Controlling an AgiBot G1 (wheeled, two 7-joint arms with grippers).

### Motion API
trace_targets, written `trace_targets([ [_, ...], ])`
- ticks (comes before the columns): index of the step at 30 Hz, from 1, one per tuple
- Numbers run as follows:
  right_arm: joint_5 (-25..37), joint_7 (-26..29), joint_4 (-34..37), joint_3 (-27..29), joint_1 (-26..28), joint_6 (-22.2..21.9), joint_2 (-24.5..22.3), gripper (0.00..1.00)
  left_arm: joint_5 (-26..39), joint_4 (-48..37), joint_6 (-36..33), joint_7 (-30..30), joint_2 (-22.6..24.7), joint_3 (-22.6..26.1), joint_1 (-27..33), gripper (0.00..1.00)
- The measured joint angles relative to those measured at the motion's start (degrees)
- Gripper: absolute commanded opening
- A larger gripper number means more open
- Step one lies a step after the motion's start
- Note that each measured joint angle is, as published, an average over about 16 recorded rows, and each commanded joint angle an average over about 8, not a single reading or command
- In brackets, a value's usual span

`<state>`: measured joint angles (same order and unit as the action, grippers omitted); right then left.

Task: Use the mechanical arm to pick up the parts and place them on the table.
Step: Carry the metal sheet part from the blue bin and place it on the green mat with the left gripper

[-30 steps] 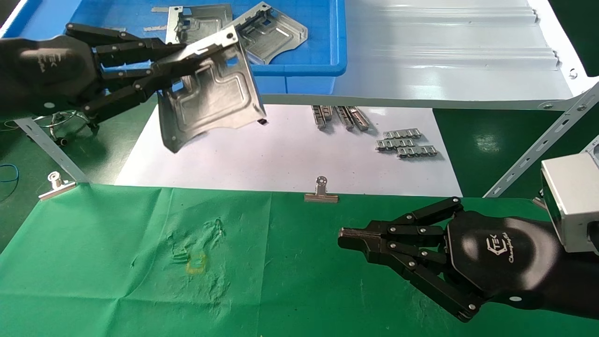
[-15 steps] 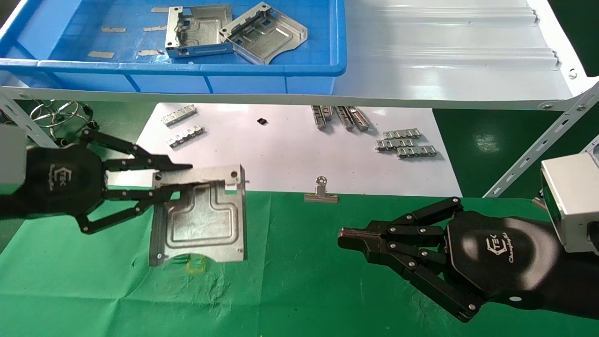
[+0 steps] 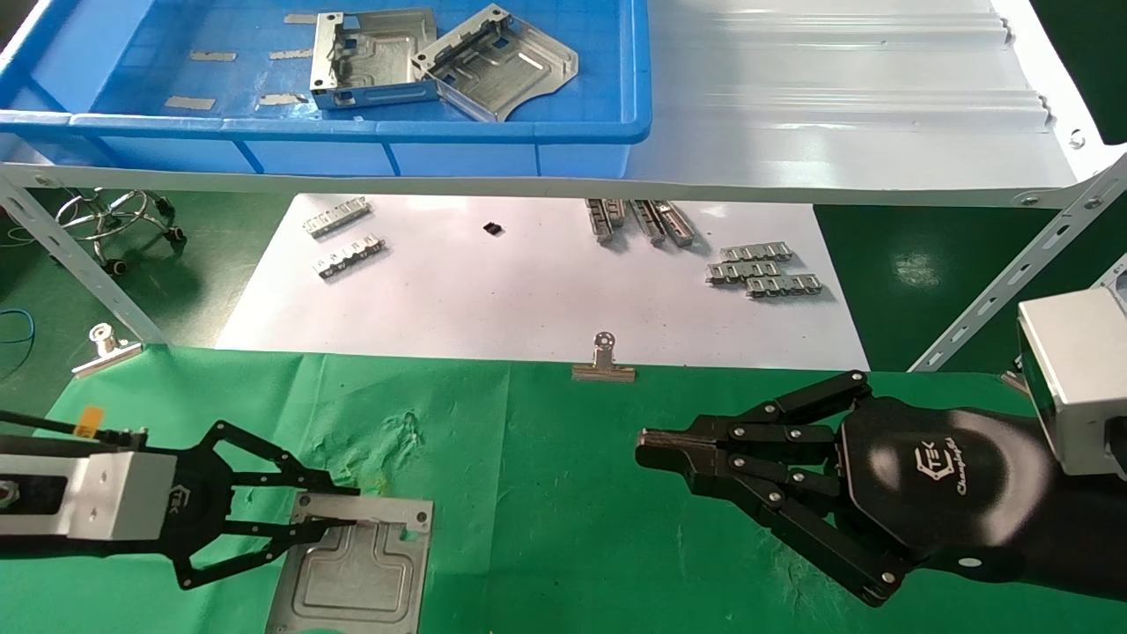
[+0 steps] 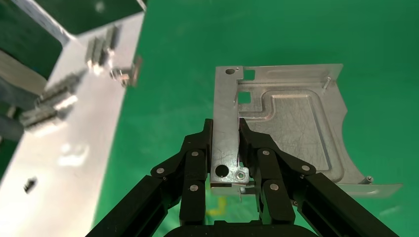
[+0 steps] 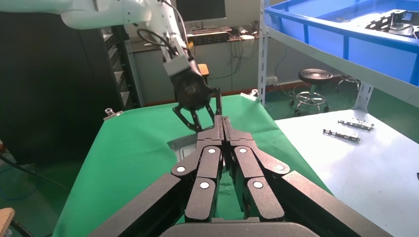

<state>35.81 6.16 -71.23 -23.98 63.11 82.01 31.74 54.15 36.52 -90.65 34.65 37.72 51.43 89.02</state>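
Note:
My left gripper (image 3: 348,519) is shut on the raised edge of a silver stamped plate (image 3: 357,577). It holds the plate flat and low at the near left of the green cloth table (image 3: 546,528). I cannot tell whether the plate touches the cloth. In the left wrist view the fingers (image 4: 200,148) pinch the plate's (image 4: 291,128) upright flange from both sides. Two more plates (image 3: 374,57) (image 3: 497,57) lie in the blue bin (image 3: 352,130). My right gripper (image 3: 647,449) is shut and empty, parked over the cloth at the right.
A white sheet (image 3: 546,282) behind the cloth carries small ridged strips (image 3: 766,269) (image 3: 343,238). Binder clips (image 3: 604,361) (image 3: 106,343) hold the cloth's far edge. A white shelf (image 3: 836,106) with slanted struts (image 3: 1012,273) spans the back.
My left gripper has carried the plate from beside the blue bin down and toward me, over the white sheet, to low over the green cloth at near left. The right arm has not moved.

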Motion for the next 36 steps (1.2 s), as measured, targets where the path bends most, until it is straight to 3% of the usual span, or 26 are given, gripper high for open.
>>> trace_targets([
  [23, 0.0, 0.0, 0.0, 0.0, 0.0, 0.0, 0.0, 0.0, 3.35, -24.27, 2.57, 14.22, 10.32, 4.4, 3.08, 0.03],
  [25, 0.0, 0.0, 0.0, 0.0, 0.0, 0.0, 0.0, 0.0, 3.58, -25.57, 2.69, 15.16, 10.94, 4.52, 3.39, 0.18],
  [31, 0.0, 0.0, 0.0, 0.0, 0.0, 0.0, 0.0, 0.0, 4.13, -28.58, 2.83, 17.57, 12.44, 4.82, 4.14, 0.88],
  [33, 0.0, 0.0, 0.0, 0.0, 0.0, 0.0, 0.0, 0.0, 4.28, -29.37, 2.83, 18.18, 12.84, 4.91, 4.33, 0.98],
  [36, 0.0, 0.0, 0.0, 0.0, 0.0, 0.0, 0.0, 0.0, 4.43, -30.42, 2.81, 18.99, 13.37, 5.0, 4.57, 1.0],
])
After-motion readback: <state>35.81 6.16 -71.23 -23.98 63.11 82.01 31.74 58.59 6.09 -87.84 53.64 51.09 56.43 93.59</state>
